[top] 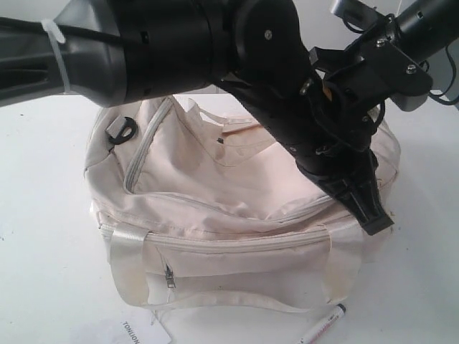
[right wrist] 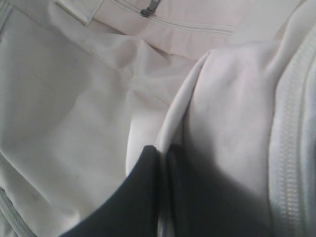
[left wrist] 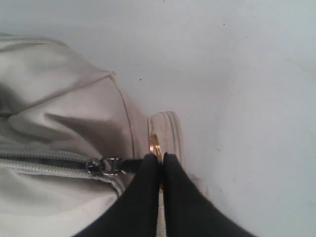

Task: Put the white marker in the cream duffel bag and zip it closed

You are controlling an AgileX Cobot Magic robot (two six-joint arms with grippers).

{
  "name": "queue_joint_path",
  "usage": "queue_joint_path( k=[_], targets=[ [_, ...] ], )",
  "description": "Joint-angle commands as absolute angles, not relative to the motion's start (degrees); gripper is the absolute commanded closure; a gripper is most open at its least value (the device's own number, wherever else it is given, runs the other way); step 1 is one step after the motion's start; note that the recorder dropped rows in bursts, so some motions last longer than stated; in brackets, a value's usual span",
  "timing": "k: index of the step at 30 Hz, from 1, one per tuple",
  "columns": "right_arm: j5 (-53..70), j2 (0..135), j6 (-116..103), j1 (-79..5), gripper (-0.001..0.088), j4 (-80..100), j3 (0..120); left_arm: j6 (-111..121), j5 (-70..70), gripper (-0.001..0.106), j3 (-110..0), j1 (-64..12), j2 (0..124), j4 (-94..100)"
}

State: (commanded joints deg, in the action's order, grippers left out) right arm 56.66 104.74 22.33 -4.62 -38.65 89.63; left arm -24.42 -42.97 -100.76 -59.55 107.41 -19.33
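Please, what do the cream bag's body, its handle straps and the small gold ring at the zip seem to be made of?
Soft cream duffel bag: woven cloth, perhaps cotton canvas, matte; it creases and sags. Glossy cream handle strap: likely synthetic webbing; it shines. Small gold ring: apparently polished metal; it glints.

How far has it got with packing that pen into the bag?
Nothing finished yet: the marker lies on the table in front of the bag. In hand: the left gripper pinches the zip's gold ring, the right gripper a fold of bag cloth. To do: marker in, zip shut.
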Motion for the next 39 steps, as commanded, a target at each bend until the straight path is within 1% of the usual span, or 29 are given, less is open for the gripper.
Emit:
queue_joint_path(
  k=[28, 39],
  targets=[
    [56.36, 104.74, 22.33, -4.62, 0.0868, -38.66, 89.63, -24.42, -56.84, 0.105, -100.76, -59.55, 107.41, -18.56],
    [56.38, 104.74, 22.44, -4.62, 0.0868, -38.66, 89.63, -24.42, -62.54, 0.105, -100.76, -59.55, 107.41, -12.15]
  ],
)
